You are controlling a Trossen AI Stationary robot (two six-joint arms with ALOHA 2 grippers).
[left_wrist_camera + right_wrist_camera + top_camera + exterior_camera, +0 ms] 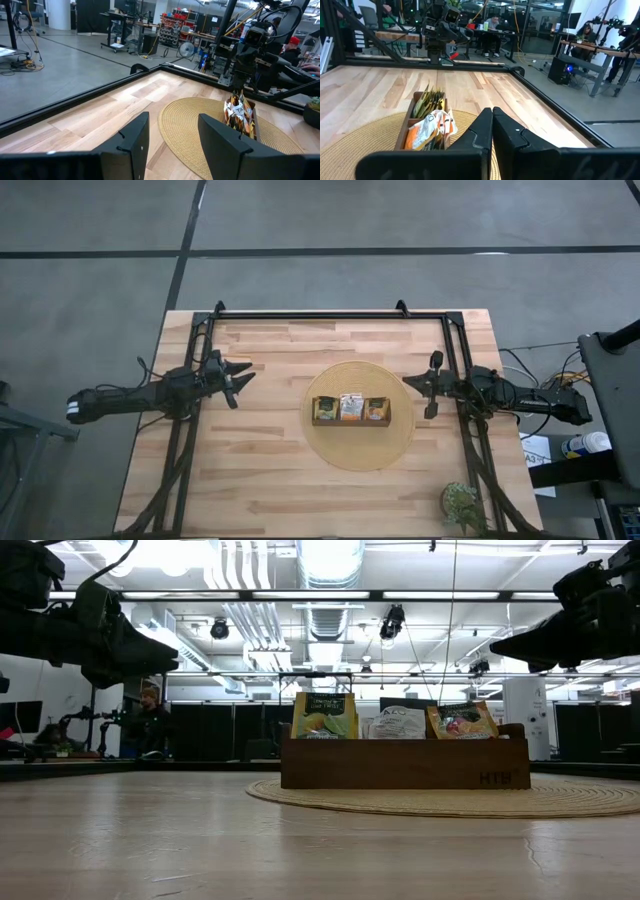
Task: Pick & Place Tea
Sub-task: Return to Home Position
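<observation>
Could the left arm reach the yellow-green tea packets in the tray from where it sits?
Probably yes. Only bare table and mat lie between the open left gripper and the tray, and those packets stand in the compartment nearest it. The right gripper waits on the far side.

Left gripper (172,120) aloft, fingers apart and empty; right gripper (492,111) aloft opposite it, fingers pressed together.

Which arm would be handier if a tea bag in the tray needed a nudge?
Right, probably. The right gripper hangs nearer the tray than the left gripper, and its shut fingers would suit a nudge to a tea bag. The left gripper is open and farther off.
</observation>
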